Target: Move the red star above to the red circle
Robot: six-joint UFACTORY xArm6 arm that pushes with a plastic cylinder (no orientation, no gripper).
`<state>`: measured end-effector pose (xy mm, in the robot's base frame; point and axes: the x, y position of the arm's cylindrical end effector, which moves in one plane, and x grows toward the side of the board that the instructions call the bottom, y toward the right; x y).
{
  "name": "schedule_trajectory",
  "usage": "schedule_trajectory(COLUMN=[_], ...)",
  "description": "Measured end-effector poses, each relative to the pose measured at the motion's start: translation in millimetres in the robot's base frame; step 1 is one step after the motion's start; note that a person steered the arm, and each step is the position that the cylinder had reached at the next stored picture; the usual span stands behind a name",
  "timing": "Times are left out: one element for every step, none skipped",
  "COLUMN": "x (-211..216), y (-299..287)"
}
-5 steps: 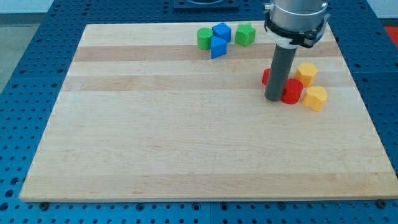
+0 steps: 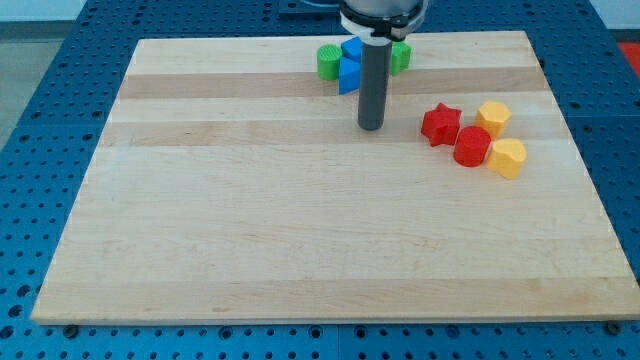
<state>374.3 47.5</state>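
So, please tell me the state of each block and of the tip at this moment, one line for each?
my tip: on the board, left of the red star, touching no block
red star: flat, touching the red circle
red circle: flat, between the star and a yellow block
yellow blocks: flat, right of the red pair
blue blocks: partly behind the rod
green blocks: flanking the blue ones

Bare wood across the whole left half and along the bottom edge of the wooden board (image 2: 250, 250); free passage there. Near the right edge, a tight cluster: red star (image 2: 440, 124) touching red circle (image 2: 471, 146), yellow blocks (image 2: 493, 117) (image 2: 507, 157) close behind. At the top edge, green (image 2: 328, 61) (image 2: 401, 55) and blue blocks (image 2: 347, 68) bunched. My tip (image 2: 371, 126) between the clusters, open gap either side.
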Motion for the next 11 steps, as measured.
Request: schedule_trajectory(x=[0, 0, 0, 0, 0, 0, 0, 0, 0, 0, 0], y=[8, 36, 40, 47, 68, 78, 84, 104, 110, 98, 52])
